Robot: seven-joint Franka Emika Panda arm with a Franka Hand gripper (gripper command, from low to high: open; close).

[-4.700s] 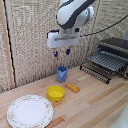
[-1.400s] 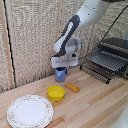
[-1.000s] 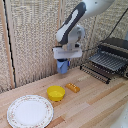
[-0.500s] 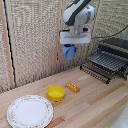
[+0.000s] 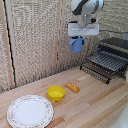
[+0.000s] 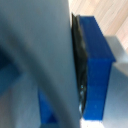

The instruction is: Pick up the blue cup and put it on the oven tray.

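The blue cup (image 5: 76,44) hangs high above the wooden table, held by my gripper (image 5: 78,40), which is shut on it. It is well above and to the exterior view's left of the oven tray (image 5: 106,64), a dark wire rack pulled out from the black toaster oven (image 5: 116,46). In the wrist view the blue cup (image 6: 97,65) fills the picture, pressed against a bright blue finger (image 6: 45,65) pad.
A yellow bowl (image 5: 56,93) and a small orange piece (image 5: 73,88) lie on the table (image 5: 95,107) below the cup. A round white patterned plate (image 5: 30,111) sits at the exterior view's front left. A woven screen stands behind.
The gripper came down on the cup at the table, shut on it, and has lifted it high, moving toward the exterior view's right.
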